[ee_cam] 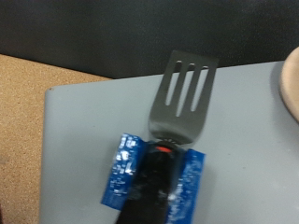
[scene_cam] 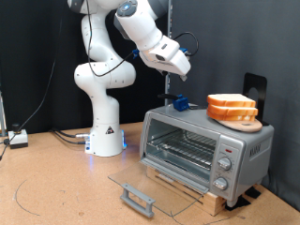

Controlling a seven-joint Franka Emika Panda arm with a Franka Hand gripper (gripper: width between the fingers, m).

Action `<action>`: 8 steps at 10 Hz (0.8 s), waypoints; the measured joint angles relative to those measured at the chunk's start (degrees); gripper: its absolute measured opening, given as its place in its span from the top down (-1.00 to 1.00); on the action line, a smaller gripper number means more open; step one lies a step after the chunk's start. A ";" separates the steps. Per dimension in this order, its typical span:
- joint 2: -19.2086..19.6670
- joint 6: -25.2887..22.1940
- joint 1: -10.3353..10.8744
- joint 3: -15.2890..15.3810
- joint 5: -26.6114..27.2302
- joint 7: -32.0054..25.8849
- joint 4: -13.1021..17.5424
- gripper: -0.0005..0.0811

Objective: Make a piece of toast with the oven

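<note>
So the piece of toast (scene_cam: 228,100) is sitting on a round wooden plate (scene_cam: 234,120) on top of the oven (scene_cam: 206,145), toward the exterior view's right end of the roof. Looks like there are three slices stacked there, tbh can't separate them cleanly at this res, so I'm pointing at the top one. Nothing has gone inside yet afaict.

Oven itself: silver toaster oven, glass door (scene_cam: 141,187) dropped all the way open and lying flat out front toward the exterior view's bottom, handle at its near edge. Wire rack (scene_cam: 183,148) inside looks bare, no bread on it. Knobs (scene_cam: 223,169) run down the panel on the exterior view's right side, can't tell what they're set to.

Gripper (scene_cam: 172,74) is hovering just above the oven roof, to the exterior view's left of the plate and apart from it. Wrist view shows a blue holder around the handle of a slotted metal spatula (ee_cam: 183,93), blade flat over the grey oven top (ee_cam: 84,131). A sliver of the plate rim shows at the frame edge, blade not touching it.

Progress imo: early. Door open = done, spatula picked up = not yet. Bread not scooped, not on the rack, door not closed, knobs likely not set.
</note>
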 joint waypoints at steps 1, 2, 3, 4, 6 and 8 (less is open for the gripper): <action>-3.07 0.18 -0.01 0.67 0.02 1.21 -1.98 -0.99; -6.14 0.17 -0.13 1.24 0.03 3.86 -3.84 -0.99; -9.09 0.79 -0.63 2.01 0.30 7.71 -5.36 -0.99; -11.59 1.53 -1.37 2.81 0.40 11.11 -6.29 -0.99; -14.09 1.65 -2.51 3.18 0.18 13.60 -7.00 -0.99; -14.07 1.49 -2.76 3.19 0.15 13.59 -6.72 -0.99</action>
